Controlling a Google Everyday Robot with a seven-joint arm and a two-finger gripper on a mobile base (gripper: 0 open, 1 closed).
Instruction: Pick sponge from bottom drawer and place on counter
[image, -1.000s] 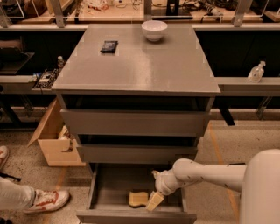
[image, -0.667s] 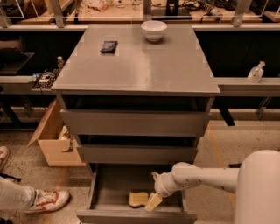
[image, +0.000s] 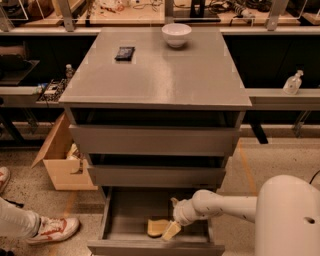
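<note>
The small pale-yellow wavy-edged sponge lies unmoved in the open grey bottom drawer, the white arm's gripper still low beside it, fingers spread, so the grasp seems unfinished.

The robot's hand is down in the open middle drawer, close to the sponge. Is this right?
Not quite: the camera view shows the hand in the bottom drawer, the lowest one, close to the sponge.
</note>
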